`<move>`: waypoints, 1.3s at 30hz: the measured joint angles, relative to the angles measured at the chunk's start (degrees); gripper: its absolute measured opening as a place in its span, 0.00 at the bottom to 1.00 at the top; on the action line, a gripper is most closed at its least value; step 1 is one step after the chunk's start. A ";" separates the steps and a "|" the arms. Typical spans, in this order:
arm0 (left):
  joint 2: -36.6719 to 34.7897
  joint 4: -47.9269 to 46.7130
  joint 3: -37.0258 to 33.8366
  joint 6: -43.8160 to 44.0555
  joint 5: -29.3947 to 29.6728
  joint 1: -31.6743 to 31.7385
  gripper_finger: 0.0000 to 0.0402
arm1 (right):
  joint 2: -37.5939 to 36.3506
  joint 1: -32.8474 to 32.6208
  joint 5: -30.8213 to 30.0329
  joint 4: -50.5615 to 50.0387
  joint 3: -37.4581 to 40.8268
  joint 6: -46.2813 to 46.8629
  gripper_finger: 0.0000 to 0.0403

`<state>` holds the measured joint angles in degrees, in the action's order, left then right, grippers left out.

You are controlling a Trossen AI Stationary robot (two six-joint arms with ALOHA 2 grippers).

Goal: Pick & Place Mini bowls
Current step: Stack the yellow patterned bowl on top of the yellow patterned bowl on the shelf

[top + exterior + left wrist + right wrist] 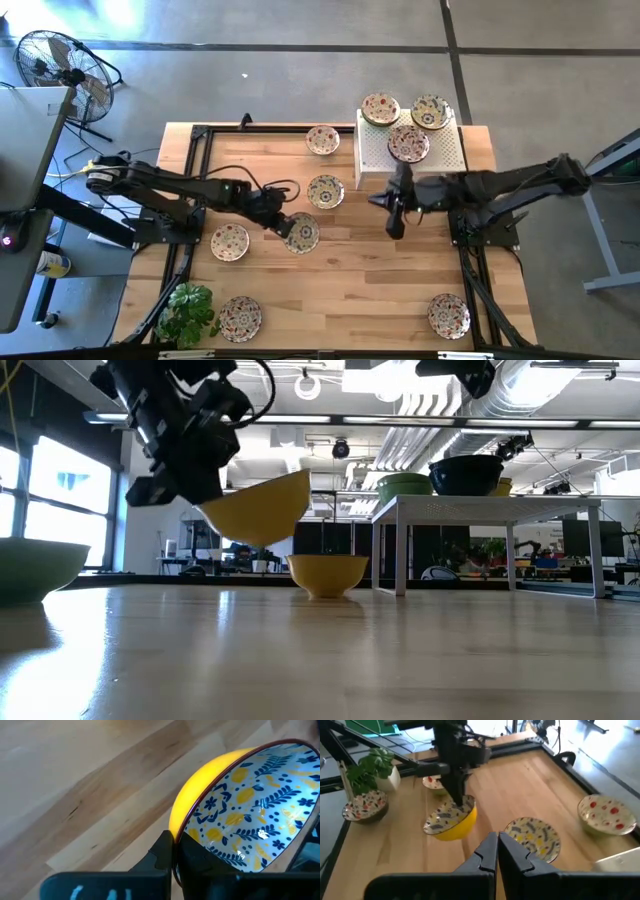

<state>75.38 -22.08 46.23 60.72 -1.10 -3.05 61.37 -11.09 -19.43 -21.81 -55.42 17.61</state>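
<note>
My left gripper is shut on one mini bowl, yellow outside with blue and yellow leaves inside, left of the table's middle. In the low view the bowl hangs tilted above the wood. My right gripper is shut and touches nothing. It hovers right of the middle, in front of the white perforated stand. Three bowls sit on the stand, one of them here. More bowls rest on their bases on the table, such as this one. My left gripper pinches the bowl's rim, with one finger inside the bowl and the other on its yellow outer wall. It comes from above, pointing down, as the right wrist view shows. The bowl is lifted clear and hangs tilted below the fingers.
Several other bowls lie scattered: far middle, left, near left, near right. A small potted plant stands at the near left corner. A black frame runs along the table's edges.
</note>
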 joint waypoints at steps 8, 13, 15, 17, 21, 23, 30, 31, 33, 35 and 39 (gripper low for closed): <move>7.82 12.24 -0.49 -0.95 0.66 0.00 0.01 | 6.25 -7.84 -5.23 -0.17 0.00 10.55 0.03; 14.77 20.69 -0.39 -1.12 -1.66 0.00 0.01 | 9.59 -10.77 -7.33 1.45 0.00 14.63 0.03; 17.25 22.65 0.89 -1.08 -2.59 0.00 0.01 | 10.32 -11.64 -7.44 1.72 0.00 15.49 0.03; 18.81 21.91 1.64 -1.22 -3.15 0.00 0.01 | 10.70 -12.02 -7.53 2.63 0.00 15.58 0.03; 21.70 21.94 3.21 -0.57 -3.46 0.00 0.01 | 10.68 -12.18 -7.78 2.86 0.00 15.54 0.03; 23.05 22.99 3.94 -0.43 -3.29 0.02 0.01 | 10.68 -12.17 -8.01 2.58 0.00 14.98 0.03; 24.96 22.33 6.50 -0.42 -3.12 0.02 0.04 | 10.68 -12.18 -7.92 2.07 0.00 14.42 0.03; 25.02 22.10 6.76 -0.41 -2.70 0.02 0.04 | 10.68 -12.18 -7.84 2.11 0.00 14.43 0.03; 25.04 21.90 7.30 -0.51 -1.53 0.02 0.06 | 10.66 -12.20 -7.63 2.06 0.00 14.46 0.03; 25.04 22.00 8.03 -1.45 -1.11 0.04 0.09 | 10.66 -12.20 -7.25 2.08 0.00 14.43 0.03; 25.04 21.32 10.07 -6.42 -4.15 0.14 0.14 | 10.66 -12.20 -7.20 2.00 0.00 14.41 0.03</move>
<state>100.42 -0.76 56.30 54.30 -5.26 -2.91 72.03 -23.29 -26.63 -19.81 -55.42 32.02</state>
